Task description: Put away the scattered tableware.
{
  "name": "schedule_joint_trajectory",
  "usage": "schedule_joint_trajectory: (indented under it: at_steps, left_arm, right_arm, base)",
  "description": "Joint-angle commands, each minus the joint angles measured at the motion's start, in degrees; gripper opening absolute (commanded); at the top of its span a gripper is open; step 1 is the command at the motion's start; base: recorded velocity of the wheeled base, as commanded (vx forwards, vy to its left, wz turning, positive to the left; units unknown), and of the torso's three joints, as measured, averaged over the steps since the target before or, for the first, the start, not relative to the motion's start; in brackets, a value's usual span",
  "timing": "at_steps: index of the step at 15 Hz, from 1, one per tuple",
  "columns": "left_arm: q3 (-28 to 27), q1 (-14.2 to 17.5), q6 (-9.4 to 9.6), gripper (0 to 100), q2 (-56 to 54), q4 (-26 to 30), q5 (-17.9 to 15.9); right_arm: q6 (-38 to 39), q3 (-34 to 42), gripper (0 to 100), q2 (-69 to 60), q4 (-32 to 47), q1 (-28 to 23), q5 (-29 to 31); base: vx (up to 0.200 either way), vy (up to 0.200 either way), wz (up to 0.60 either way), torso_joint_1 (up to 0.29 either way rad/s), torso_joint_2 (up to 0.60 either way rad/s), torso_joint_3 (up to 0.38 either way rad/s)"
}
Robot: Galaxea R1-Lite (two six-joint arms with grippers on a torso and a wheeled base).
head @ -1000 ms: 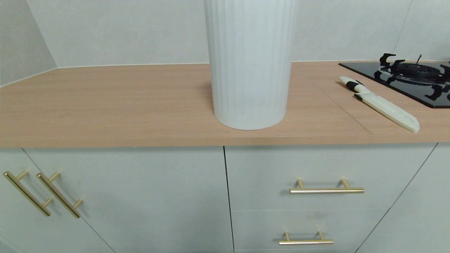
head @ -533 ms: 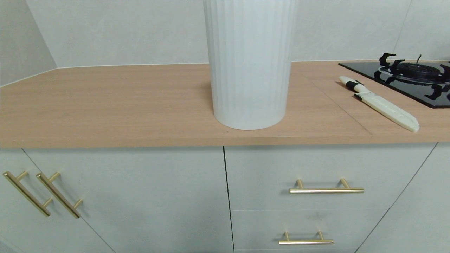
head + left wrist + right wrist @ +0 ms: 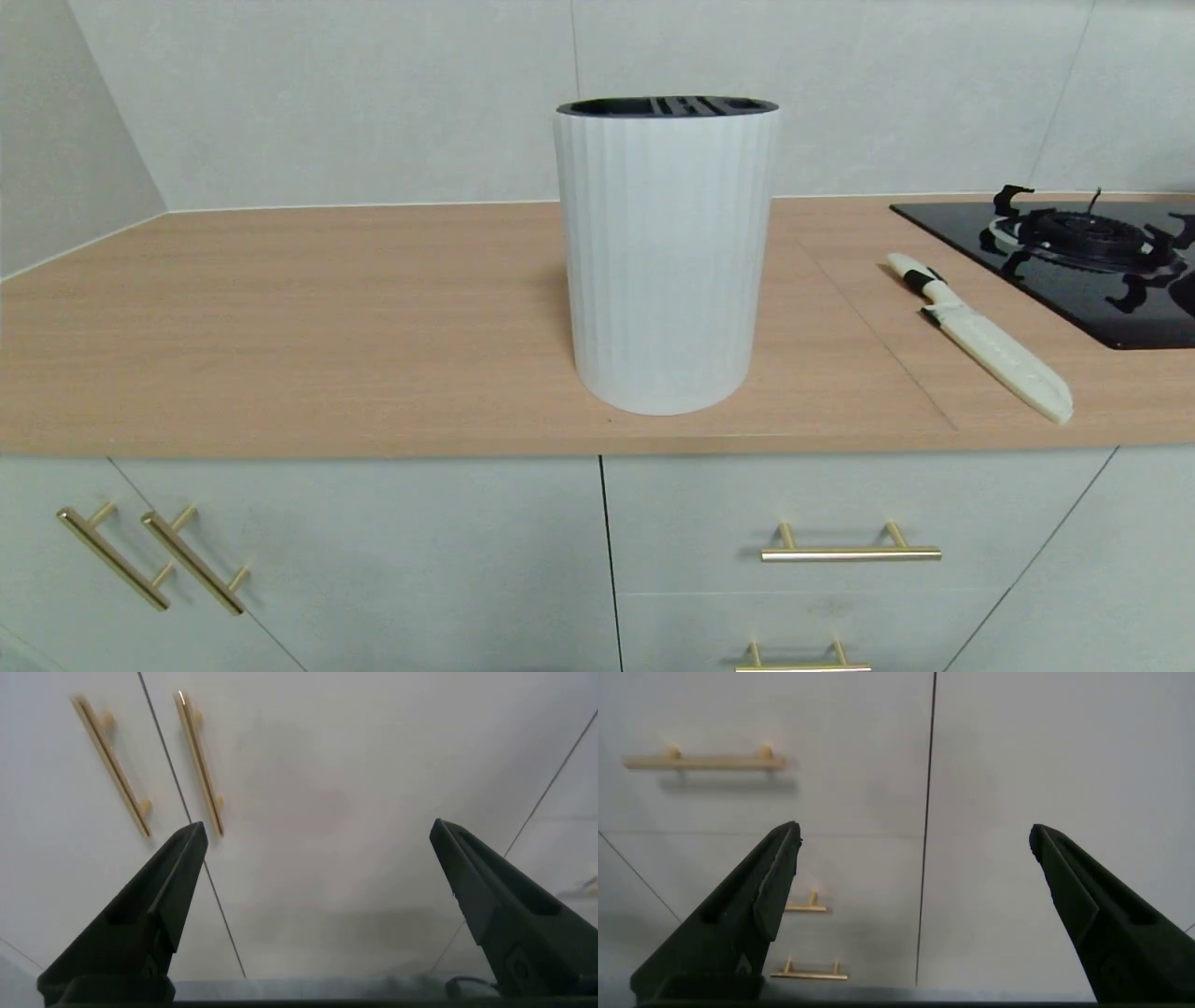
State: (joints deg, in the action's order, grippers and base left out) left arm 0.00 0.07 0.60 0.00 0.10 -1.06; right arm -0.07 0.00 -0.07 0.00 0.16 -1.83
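The cream-bladed kitchen knife with a white handle and black band (image 3: 980,341) lies flat on the light wooden countertop (image 3: 280,327), at about 3 o'clock from the tall white ribbed cylindrical holder with a black slotted top (image 3: 665,261) and well apart from it. Its handle points toward 11 o'clock and its tip toward 5 o'clock, near the counter's front edge. Beyond the knife, at 2 o'clock from the holder, sits the black glass hob with its cast burner grate (image 3: 1074,252).

The left gripper (image 3: 316,833) hangs below counter level, fingers spread wide and holding nothing, facing pale cabinet doors (image 3: 355,812). The right gripper (image 3: 913,833) is likewise spread and empty before the drawer fronts with brass bar handles (image 3: 705,763).

The step in hand looks like fetching the knife, best with the right arm, which is on the knife's side. Close on the handle at the black band, across its narrow width, never on the blade. Lift it level, turn the tip down, and line the blade up with a slot before lowering, so it does not nudge the holder.
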Motion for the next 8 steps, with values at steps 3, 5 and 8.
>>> schedule_joint_trajectory:
  at_steps: [3, 5, 8]
  left_arm:
    - [0.0, 0.0, 0.02, 100, 0.1, 0.0, 0.0]
    - [0.0, 0.0, 0.02, 100, 0.1, 0.0, 0.0]
    - [0.0, 0.0, 0.02, 100, 0.1, 0.0, 0.0]
  right_arm:
    - [0.0, 0.0, 100, 0.1, 0.0, 0.0, 0.0]
    - [0.0, 0.0, 100, 0.1, 0.0, 0.0, 0.0]
    - [0.0, 0.0, 100, 0.1, 0.0, 0.0, 0.0]
  base:
    - [0.0, 0.0, 0.0, 0.167, -0.48, -0.302]
    - [0.0, 0.0, 0.0, 0.178, -0.48, -0.291]
    - [0.0, 0.0, 0.0, 0.188, -0.48, -0.286]
